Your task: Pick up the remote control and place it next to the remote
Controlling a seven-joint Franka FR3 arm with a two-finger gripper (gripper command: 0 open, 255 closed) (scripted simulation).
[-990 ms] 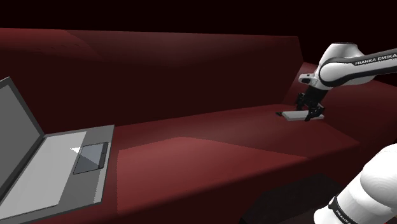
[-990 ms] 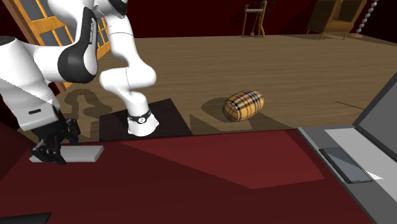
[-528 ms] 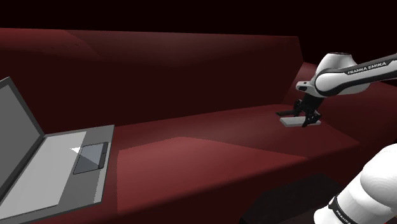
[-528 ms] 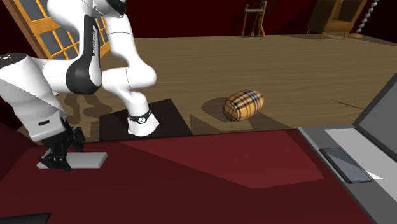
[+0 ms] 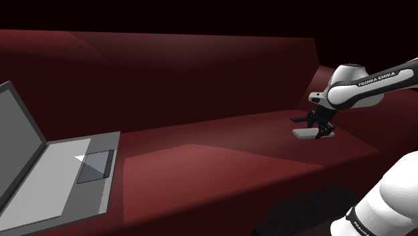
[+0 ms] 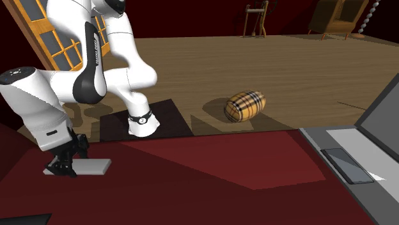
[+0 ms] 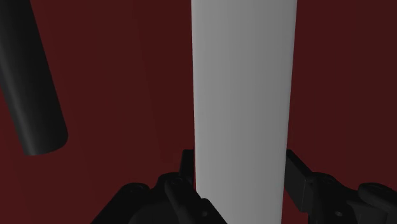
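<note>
Shoulder cam sits by the base of the arm (image 5: 365,84), looking across the sofa (image 5: 221,134) seat at its backrest, with the laptop (image 5: 60,174) at 8 o'clock and the arm's far end at 3 o'clock. Second cam's on the opposite side, looking back over the seat toward the floor (image 6: 256,64), so both catch the seat, laptop and arm. Wrist cam's super close, pointing straight down at the remote (image 7: 245,95) with the sofa behind it.

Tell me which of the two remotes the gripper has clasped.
The light grey remote, clasped by the gripper; the black remote lies apart beside it, untouched.
</note>
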